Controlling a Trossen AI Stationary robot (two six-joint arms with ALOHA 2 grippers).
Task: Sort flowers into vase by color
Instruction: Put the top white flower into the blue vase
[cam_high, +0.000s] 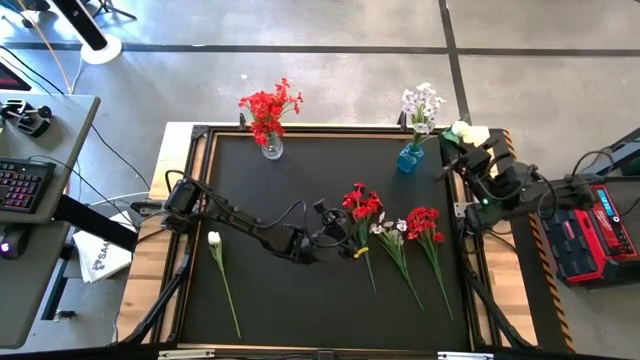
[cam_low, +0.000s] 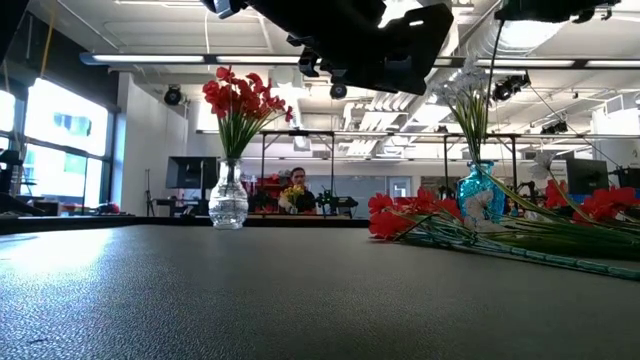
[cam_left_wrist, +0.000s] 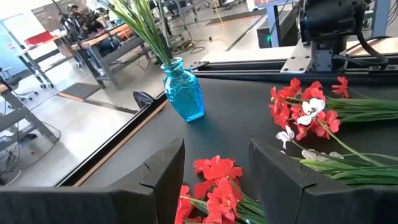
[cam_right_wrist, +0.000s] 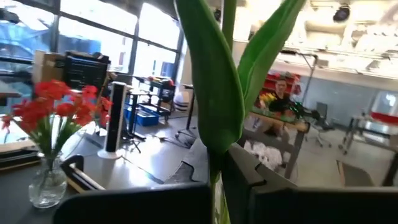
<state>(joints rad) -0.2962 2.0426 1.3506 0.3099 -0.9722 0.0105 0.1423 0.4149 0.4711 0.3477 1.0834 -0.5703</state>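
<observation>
Flowers: red sprays (cam_high: 361, 203) lay just ahead of the left gripper on the desk; a white spray (cam_high: 392, 232) and another red spray (cam_high: 424, 222) lay beyond them, toward the right arm's side; a single white bud (cam_high: 214, 239) on its long stem lay well behind the left gripper, near the left arm's base.
Left gripper: (cam_high: 335, 232) high over the desk's middle, jaws parted and holding nothing; the wrist view showed its two dark fingers (cam_left_wrist: 163, 171) apart with red blossoms (cam_left_wrist: 213, 186) on the mat between them.
Right gripper: (cam_high: 462, 140) at the desk's far right corner, clenched on a green stem with broad leaves (cam_right_wrist: 214, 93); the pale bloom (cam_high: 461, 130) of that stem showed just beyond the gripper in the high view.
Clear vase: (cam_high: 271, 146) at the far edge of the desk, well away from both grippers, holding a bunch of red flowers (cam_high: 268, 105).
Blue vase: (cam_high: 410, 157) at the far edge, near the right gripper, holding white-and-lilac flowers (cam_high: 423, 104).
Desk: (cam_high: 270, 200) black mat inside a wooden frame.
Room: a person (cam_low: 297, 190) sat far behind the desk in the low view, between the two vases.
</observation>
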